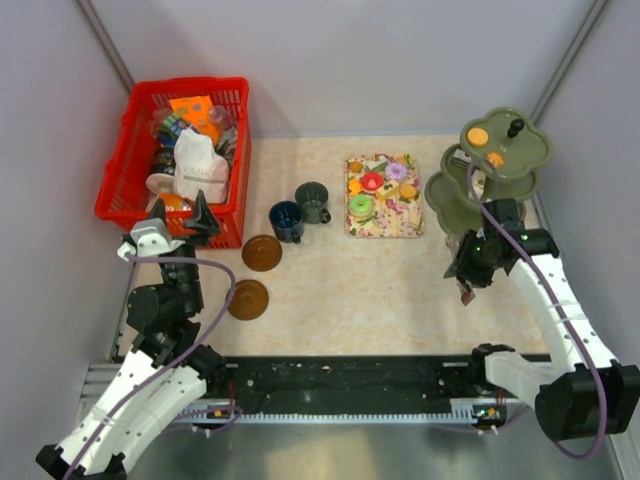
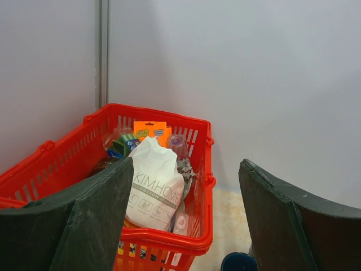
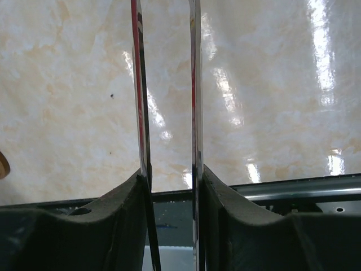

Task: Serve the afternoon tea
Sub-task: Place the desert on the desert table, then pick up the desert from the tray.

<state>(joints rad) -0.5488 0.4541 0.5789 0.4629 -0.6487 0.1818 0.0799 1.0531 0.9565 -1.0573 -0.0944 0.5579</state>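
Mostly the toy pastries point(image 1: 372, 182) sit on a floral tray point(image 1: 385, 222) far out in the middle of the table point(image 1: 350, 290), a red ring, a green ring and smaller pieces crowded together on it. Just left of the tray stand the dark-green mug point(image 1: 313, 201) and the navy mug point(image 1: 287, 221), close beside each other, the navy one nearer. A little nearer and further left lie two round brown saucers, one point(image 1: 262, 252) just near of the navy mug and the other point(image 1: 248, 299) nearer again, the two apart and both bare. Off at the far right rises the olive-green three-tier stand point(image 1: 445, 205); an orange doughnut point(image 1: 478, 136) and a small dark piece rest on its top tier, and another orange piece shows there too. Just near of the stand's base hangs the right gripper point(image 3: 169, 186), its fingers pressed against the two thin metal arms of the tongs point(image 3: 139, 113), which point down over the table with a gap between them. Across at the far left, the left gripper point(image 2: 186, 166) hovers with its jaws well apart and nothing between them, facing the red basket point(image 1: 120, 160), whose clutter includes a white pouch point(image 2: 155, 186).
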